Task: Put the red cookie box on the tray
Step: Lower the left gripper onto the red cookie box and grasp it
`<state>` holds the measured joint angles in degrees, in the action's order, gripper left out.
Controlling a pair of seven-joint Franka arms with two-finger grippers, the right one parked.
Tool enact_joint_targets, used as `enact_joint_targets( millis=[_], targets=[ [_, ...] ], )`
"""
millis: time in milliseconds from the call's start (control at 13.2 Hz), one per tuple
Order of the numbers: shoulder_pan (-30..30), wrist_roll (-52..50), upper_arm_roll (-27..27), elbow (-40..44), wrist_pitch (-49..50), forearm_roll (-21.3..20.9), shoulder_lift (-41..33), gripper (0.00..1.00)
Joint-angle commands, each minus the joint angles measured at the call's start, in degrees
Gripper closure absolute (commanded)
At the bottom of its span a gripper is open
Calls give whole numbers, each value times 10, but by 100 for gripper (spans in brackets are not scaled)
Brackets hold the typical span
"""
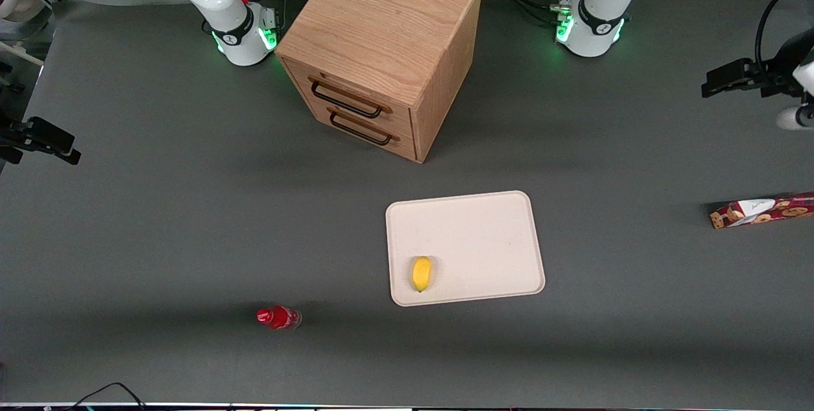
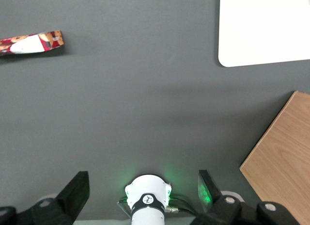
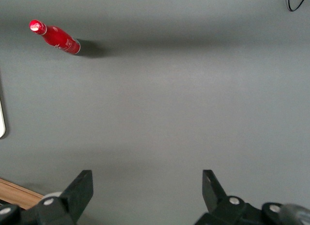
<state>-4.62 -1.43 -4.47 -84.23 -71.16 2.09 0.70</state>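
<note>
Red cookie box (image 1: 762, 210): flat on table, well apart from tray (image 1: 483, 220), toward working arm's end.
Gripper (image 2: 142, 188): fingers spread wide, empty, above bare table, away from tray.
Tray: carries yellow fruit (image 1: 421, 273).

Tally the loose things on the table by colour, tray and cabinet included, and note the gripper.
Red: 2, red cookie box, red bottle
Yellow: 1, lemon
Cream-white: 1, tray
Wood: 1, drawer cabinet
Total: 5
Gripper: open, raised above the table.

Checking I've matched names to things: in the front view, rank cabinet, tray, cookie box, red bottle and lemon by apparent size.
1. Wooden drawer cabinet
2. Tray
3. Red cookie box, partly cut off by the frame edge
4. Red bottle and lemon: too alike to rank.
The gripper is open, above the table, holding nothing.
</note>
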Motion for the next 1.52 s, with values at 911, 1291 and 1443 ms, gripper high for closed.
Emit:
enact_joint_targets(
  millis=[911,1291,1443],
  targets=[
    [-7,618,241,-32,-178,-42,147,0],
    [-26,877,300,-82,-355,60,268,0],
    [-32,955,314,-101,-404,114,311,0]
  ],
)
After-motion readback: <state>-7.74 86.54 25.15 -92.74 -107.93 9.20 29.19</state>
